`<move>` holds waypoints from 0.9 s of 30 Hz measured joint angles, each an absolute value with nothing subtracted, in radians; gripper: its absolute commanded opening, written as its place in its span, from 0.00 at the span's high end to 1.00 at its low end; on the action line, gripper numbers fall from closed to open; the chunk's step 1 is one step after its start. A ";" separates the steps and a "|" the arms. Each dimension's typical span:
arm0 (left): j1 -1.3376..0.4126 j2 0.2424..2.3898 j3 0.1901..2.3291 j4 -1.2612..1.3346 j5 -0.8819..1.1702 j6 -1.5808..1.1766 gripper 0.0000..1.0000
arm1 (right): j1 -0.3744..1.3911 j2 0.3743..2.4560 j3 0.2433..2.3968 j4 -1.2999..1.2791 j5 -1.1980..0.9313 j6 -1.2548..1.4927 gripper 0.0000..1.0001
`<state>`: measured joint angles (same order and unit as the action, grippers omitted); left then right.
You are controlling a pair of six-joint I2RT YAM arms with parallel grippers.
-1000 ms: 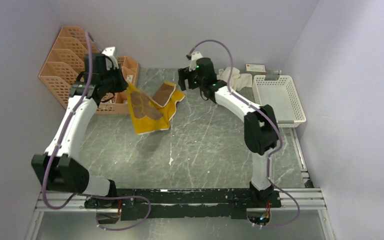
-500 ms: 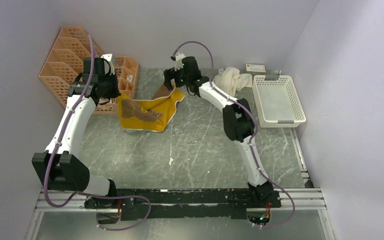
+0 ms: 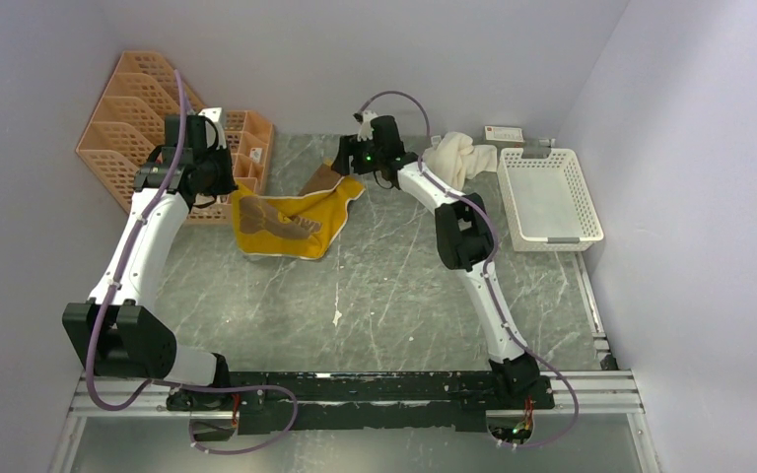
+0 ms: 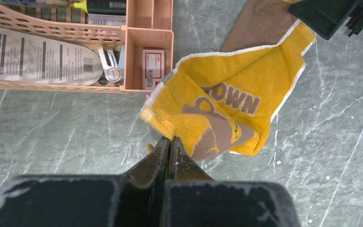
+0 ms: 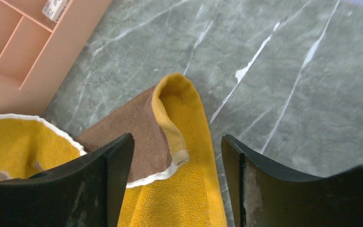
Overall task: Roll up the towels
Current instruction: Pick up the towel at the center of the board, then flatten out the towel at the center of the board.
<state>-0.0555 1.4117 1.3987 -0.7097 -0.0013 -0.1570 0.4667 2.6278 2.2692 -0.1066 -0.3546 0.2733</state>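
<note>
Near the table's (image 3: 394,286) back left we clamp a corner of the yellow towel (image 3: 291,222) in our left gripper (image 4: 170,142) and hang our right gripper (image 5: 176,142), jaws wide, over its folded-back corner, likely to flatten it for rolling; the white towel (image 3: 453,158) lies at the back edge
</note>
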 measured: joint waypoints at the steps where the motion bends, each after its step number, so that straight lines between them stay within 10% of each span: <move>1: -0.056 1.412 1.399 -0.710 -0.001 -0.157 0.93 | 0.464 2.635 2.270 -0.108 -0.368 0.286 0.39; 4: -0.056 1.412 1.399 -0.710 -0.001 -0.157 0.93 | 0.460 2.655 2.279 -0.119 -0.402 0.319 0.48; 10: -0.056 1.412 1.399 -0.709 -0.002 -0.157 0.93 | 0.459 2.667 2.291 -0.114 -0.453 0.371 1.00; 18: -0.056 1.412 1.405 -0.703 -0.030 -0.152 0.93 | 0.434 2.598 2.172 -0.066 -0.483 0.405 1.00; 27: -0.054 1.384 1.417 -0.488 -0.043 -0.084 0.93 | 0.274 2.032 1.789 -0.031 -0.448 0.399 1.00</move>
<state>-0.0544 1.3838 1.4166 -0.4885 -0.0433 -0.0845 0.2737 2.0319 1.7889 -0.0311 -0.4480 0.3992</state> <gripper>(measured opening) 0.068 0.028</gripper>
